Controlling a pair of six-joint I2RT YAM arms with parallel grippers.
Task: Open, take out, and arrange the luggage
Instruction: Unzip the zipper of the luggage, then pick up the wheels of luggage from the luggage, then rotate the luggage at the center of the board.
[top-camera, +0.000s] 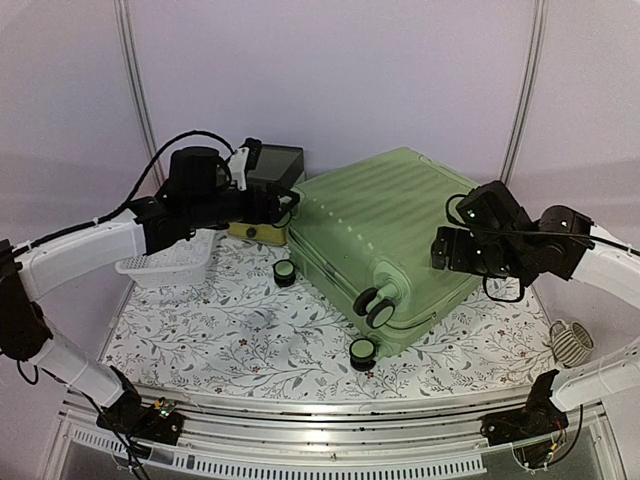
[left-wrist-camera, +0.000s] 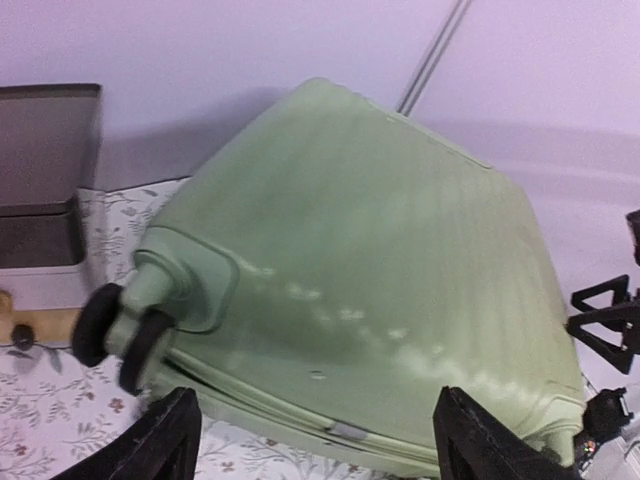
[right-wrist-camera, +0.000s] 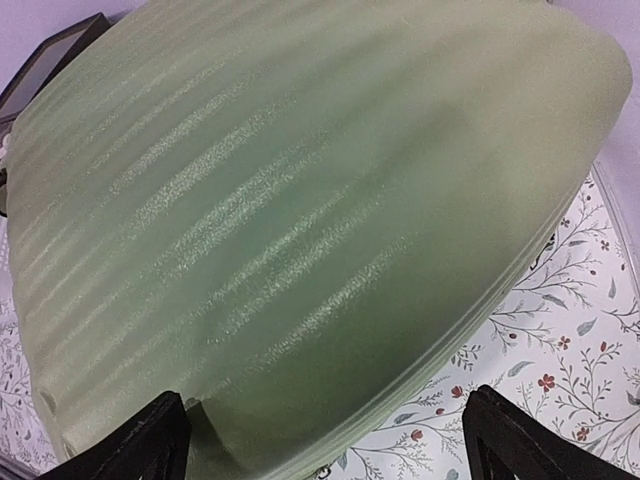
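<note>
left gripper: hovering at the green suitcase far-left corner, jaws gaping
right gripper: hovering off its right side, jaws gaping too

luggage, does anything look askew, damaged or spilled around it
Nothing looks damaged or spilled. The luggage lies shut on its side, turned diagonally to the edges of the table, with its casters facing left and toward the near edge. That skew is the only thing that stands out.

Ribbed glossy hard-plastic luggage, floral printed tablecloth, white plastic mesh basket
</note>
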